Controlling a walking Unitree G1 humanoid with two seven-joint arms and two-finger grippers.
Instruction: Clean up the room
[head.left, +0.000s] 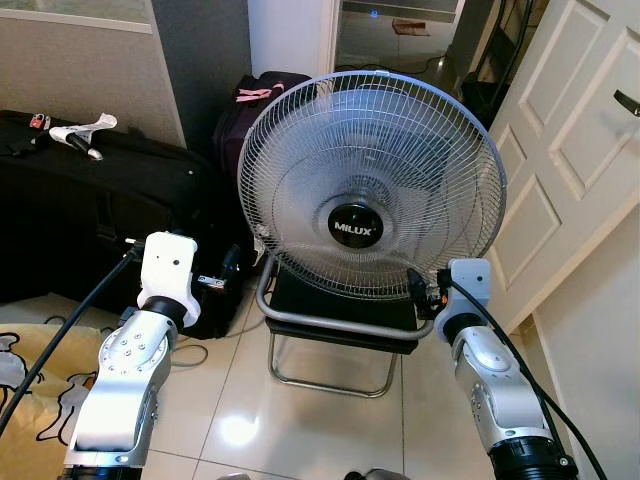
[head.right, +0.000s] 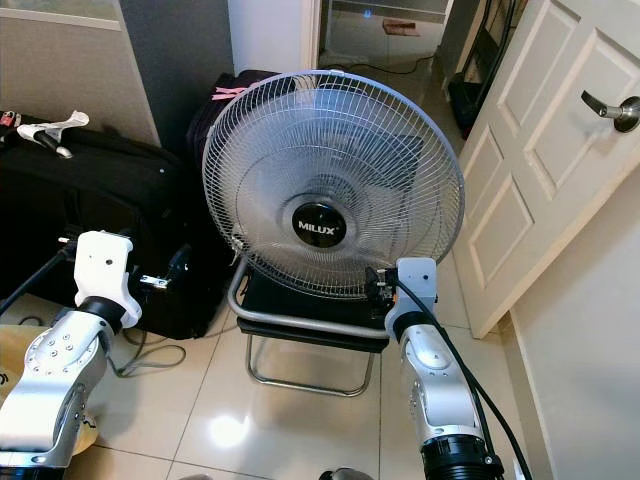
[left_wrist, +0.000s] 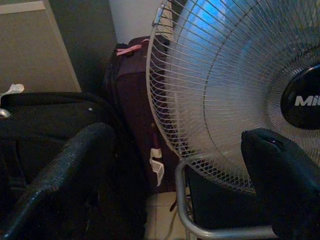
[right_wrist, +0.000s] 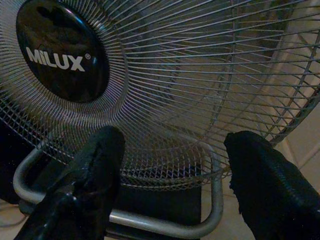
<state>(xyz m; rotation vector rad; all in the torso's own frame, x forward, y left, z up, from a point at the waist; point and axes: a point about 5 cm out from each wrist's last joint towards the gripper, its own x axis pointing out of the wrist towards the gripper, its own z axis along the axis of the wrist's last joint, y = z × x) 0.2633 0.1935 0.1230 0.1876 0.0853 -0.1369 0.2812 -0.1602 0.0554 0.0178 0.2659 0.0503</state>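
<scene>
A grey fan (head.left: 371, 184) with a wire grille is seen resting on a black chair (head.left: 340, 322) with a chrome tube frame, standing on the tiled floor (head.left: 240, 400) beside a white door (head.left: 570, 150). The left gripper (left_wrist: 175, 165) is held with fingers spread near the grille's lower left edge, apart from it. The right gripper (right_wrist: 172, 172) is held likewise parted, just before the grille's lower right rim; whether it touches cannot be told. "MILUX" is read in white on the black hub (head.left: 357, 226). A dark suitcase (head.left: 250, 110) is seen behind the fan.
</scene>
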